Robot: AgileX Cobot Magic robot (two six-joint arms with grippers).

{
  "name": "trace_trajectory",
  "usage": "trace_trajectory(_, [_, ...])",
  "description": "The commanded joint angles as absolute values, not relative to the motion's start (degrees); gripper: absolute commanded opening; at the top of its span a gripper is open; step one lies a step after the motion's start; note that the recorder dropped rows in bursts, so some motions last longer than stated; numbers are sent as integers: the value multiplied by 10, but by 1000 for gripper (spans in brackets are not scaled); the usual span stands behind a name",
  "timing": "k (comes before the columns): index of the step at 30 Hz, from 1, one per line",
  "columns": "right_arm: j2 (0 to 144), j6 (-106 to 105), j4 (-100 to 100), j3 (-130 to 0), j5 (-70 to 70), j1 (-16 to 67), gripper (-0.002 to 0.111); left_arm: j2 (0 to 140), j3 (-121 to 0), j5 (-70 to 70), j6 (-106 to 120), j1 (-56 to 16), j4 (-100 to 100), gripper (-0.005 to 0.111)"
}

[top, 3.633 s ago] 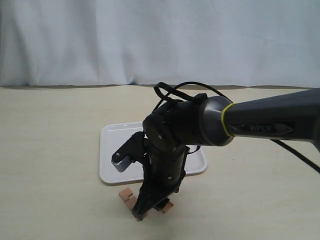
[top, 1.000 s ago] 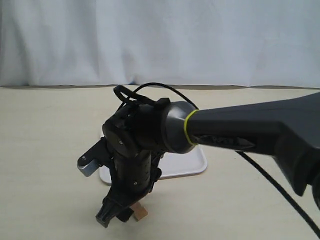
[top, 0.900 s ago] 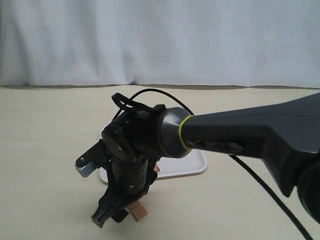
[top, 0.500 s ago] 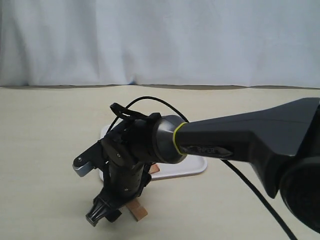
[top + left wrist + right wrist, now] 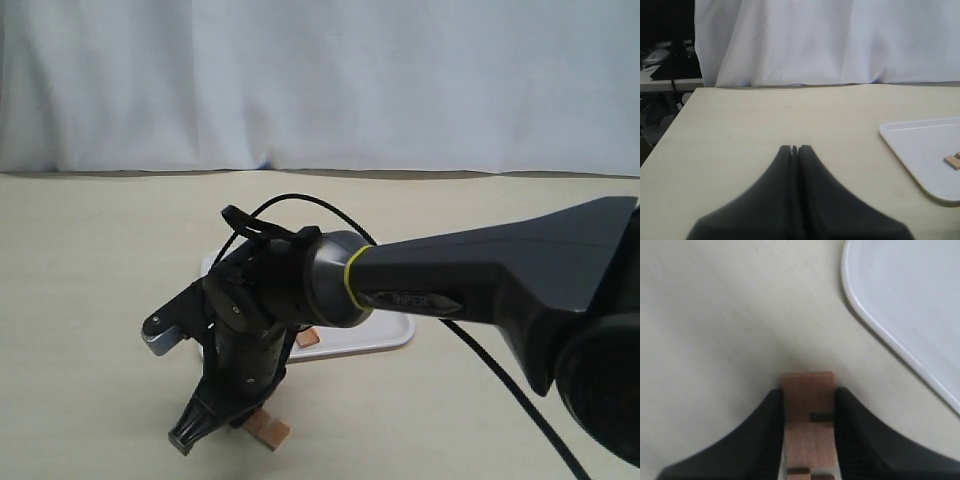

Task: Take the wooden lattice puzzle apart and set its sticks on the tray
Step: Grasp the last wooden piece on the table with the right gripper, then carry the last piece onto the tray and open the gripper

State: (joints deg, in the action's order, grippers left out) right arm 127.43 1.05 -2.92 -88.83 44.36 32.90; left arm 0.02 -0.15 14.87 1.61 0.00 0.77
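- Since the picture from a few seconds earlier, my right arm [image 5: 450, 285] had swung toward the left of the exterior view and sunk lower. The cluster of wooden pieces that had shown beneath it, in front of the tray [image 5: 388, 335], no longer appeared as a group.
- The right gripper [image 5: 808, 391] was clamped on a held stick [image 5: 808, 426], with one finger against each long side. The stick's notched face was turned toward the wrist camera and its square end poked out past the fingertips.
- I judged this side grip suited a bar that has to slide out of its neighbours without twisting.
- The held stick was off the tray, near its rounded corner and very low over the table [image 5: 755, 115]. I could not tell whether it touched the surface.
- A loose stick [image 5: 952, 161] lay flat inside the tray, so I took at least one piece to be delivered.
- I saw no intact wooden lattice puzzle. Any remaining sticks were hidden by the arm or out of frame.
- The left gripper [image 5: 795, 149] had its fingers pressed together on nothing and hung over the table to one side of the tray. I read it as parked there to leave the working arm room.
- My judgement was that the held stick needed lifting over the low rim before being let go.
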Motion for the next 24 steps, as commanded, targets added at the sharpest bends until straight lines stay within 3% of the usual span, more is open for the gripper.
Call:
trace_trajectory(1, [1276, -18, -35, -885, 459, 328, 5, 0, 0, 143, 15, 0, 7, 0])
trace_trajectory(10, [1179, -64, -43, -886, 471, 308, 4, 0, 0, 143, 15, 0, 7, 0])
trace_trajectory(15, [1171, -64, -43, -919, 487, 249, 4, 0, 0, 143, 15, 0, 7, 0])
trace_trajectory(24, [1195, 0, -43, -918, 371, 138, 4, 0, 0, 143, 15, 0, 7, 0])
